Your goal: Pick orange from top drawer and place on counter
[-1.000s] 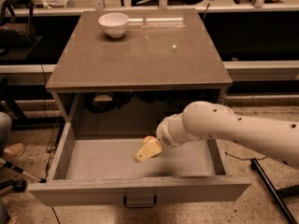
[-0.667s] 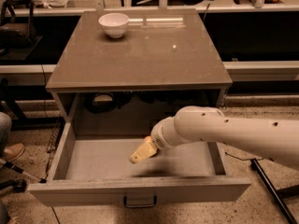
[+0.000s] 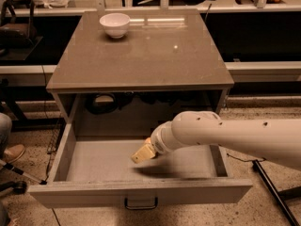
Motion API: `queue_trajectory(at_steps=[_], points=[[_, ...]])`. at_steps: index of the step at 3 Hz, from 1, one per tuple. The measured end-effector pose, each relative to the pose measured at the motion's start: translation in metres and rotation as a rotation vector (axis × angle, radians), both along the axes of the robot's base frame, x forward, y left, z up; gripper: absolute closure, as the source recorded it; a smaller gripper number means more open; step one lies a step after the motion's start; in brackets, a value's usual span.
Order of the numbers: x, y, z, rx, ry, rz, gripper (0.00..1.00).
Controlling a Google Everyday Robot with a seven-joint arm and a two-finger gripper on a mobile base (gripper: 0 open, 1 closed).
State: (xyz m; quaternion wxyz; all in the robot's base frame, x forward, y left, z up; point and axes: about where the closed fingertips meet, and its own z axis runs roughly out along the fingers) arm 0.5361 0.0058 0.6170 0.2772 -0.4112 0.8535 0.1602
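Grey-brown top drawer (image 3: 94, 194) stands open, with end effector (image 3: 136, 157) inside it.

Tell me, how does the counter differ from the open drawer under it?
The counter is glossy and reflects light; the top drawer looks matte. The counter is flat and carries a white bowl at its far left; the top drawer is walled, pulled out, with the robot's hand inside it near the middle. Both are grey-brown.
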Motion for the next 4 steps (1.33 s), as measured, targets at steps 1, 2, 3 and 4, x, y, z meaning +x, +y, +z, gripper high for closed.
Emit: queue_trajectory(at_steps=[1,2,3,4], points=[[0.002,-0.002,-0.004,0.006,0.001,-0.015,0.49],[0.003,-0.010,-0.001,0.014,-0.010,-0.033,0.72],[0.007,-0.002,0.013,0.106,0.002,-0.033,0.95],[0.007,0.007,0.095,0.286,-0.081,0.057,1.00]])
